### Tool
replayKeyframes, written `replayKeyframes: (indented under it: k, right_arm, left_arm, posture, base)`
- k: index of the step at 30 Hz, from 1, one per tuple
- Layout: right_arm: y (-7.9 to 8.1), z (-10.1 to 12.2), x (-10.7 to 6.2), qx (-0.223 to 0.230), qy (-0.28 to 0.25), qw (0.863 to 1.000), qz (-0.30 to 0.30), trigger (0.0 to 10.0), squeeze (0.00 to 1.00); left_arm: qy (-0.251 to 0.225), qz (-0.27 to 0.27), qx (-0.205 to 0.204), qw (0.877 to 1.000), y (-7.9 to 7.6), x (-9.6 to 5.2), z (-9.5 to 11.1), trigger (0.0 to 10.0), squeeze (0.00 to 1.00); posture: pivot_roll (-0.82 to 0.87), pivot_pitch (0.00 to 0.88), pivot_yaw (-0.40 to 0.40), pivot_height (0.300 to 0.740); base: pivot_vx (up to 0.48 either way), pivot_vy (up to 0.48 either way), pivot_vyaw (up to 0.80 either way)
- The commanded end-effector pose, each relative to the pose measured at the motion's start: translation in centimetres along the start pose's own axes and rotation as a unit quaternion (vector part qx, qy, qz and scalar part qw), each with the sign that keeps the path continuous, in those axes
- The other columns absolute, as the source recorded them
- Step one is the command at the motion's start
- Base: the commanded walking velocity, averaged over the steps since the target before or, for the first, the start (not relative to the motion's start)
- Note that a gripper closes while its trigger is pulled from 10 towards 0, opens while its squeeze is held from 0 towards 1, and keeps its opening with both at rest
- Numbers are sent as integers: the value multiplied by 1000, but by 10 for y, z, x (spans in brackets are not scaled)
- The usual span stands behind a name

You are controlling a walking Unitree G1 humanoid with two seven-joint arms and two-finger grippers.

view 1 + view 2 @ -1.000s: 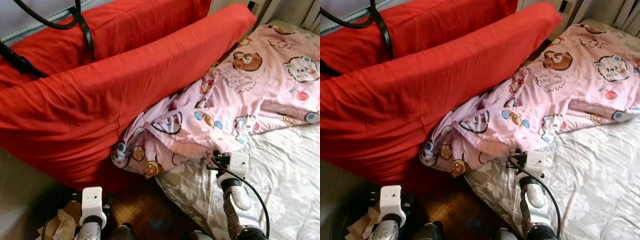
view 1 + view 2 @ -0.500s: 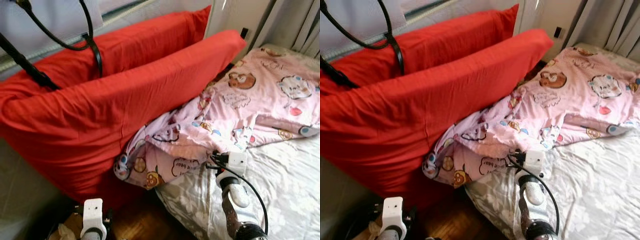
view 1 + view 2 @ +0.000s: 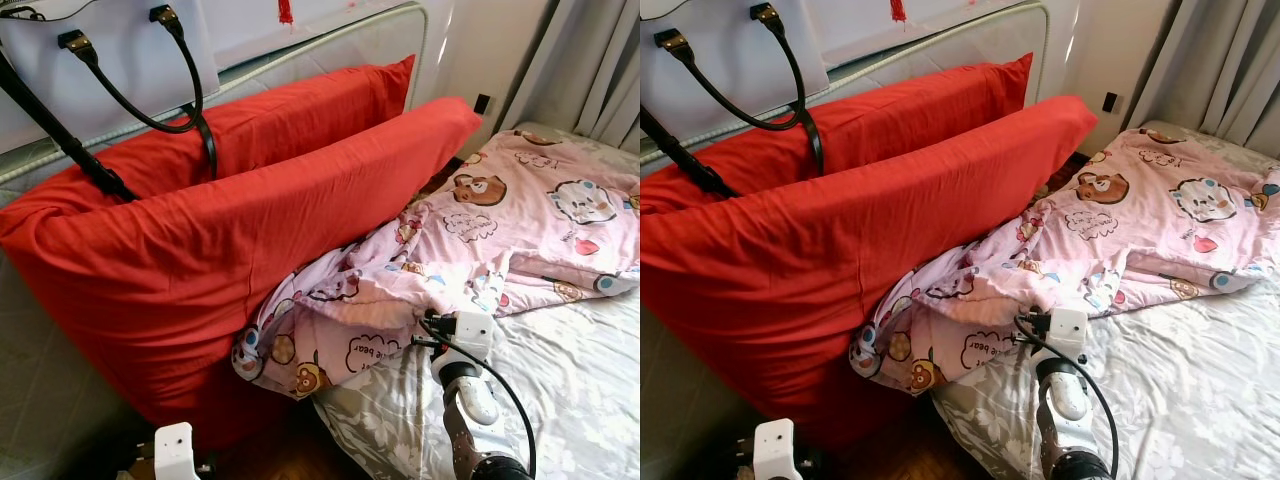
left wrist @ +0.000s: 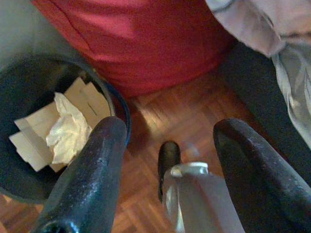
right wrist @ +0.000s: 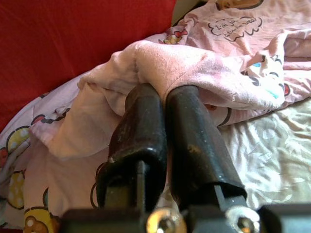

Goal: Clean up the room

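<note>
Pink cartoon-print blanket point(image 3: 500, 230) bunched against folded red mattress point(image 3: 250, 220); right gripper point(image 5: 158, 92) pinching its folded edge, fingers closed; left gripper point(image 4: 167, 141) wide, above wastebasket point(image 4: 29, 97).

A home bedroom: a bed with a grey floral sheet point(image 3: 580, 390), a pink cartoon-print blanket point(image 3: 500, 240) rumpled across it, a big folded red mattress point(image 3: 230, 230) propped just beside the bed, grey curtains point(image 3: 600, 70) behind it, parquet floor point(image 4: 160, 121) below.

My view tilted upward, white handbag point(image 3: 110, 60) and curtains point(image 3: 590, 70) now showing, my right gripper point(image 5: 158, 97) lifting the pink blanket point(image 3: 480, 240) fold.
</note>
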State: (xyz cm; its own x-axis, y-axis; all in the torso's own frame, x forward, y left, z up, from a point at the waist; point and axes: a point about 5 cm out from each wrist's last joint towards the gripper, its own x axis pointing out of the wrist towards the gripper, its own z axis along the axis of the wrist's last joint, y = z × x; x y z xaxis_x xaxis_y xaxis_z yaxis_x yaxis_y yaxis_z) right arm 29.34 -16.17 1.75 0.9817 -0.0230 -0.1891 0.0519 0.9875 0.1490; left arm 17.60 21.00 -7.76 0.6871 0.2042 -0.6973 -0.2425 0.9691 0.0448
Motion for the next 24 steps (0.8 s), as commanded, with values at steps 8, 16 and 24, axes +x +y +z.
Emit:
replayKeyframes:
  k: [8, 16, 24]
  right_arm:
    - [-1, -2, -3, -7, -3, 1000, 0, 10000, 0]
    - [-1, -3, -5, -7, -3, 1000, 0, 10000, 0]
    - [-2, -1, -3, -8, -5, 1000, -1, 10000, 0]
  left_arm:
    - [45, 11, 13, 999, 12, -11, -30, 10000, 0]
    - [50, 15, 10, 999, 14, -12, -32, 10000, 0]
    - [53, 14, 8, 998, 12, -12, -33, 10000, 0]
  posture:
    - [-35, 125, 1, 740]
    - [-36, 157, 1, 740]
    - [-35, 164, -4, 740]
  base:
    - [-152, 0, 0]
    - [-266, 0, 0]
    - [-273, 0, 0]
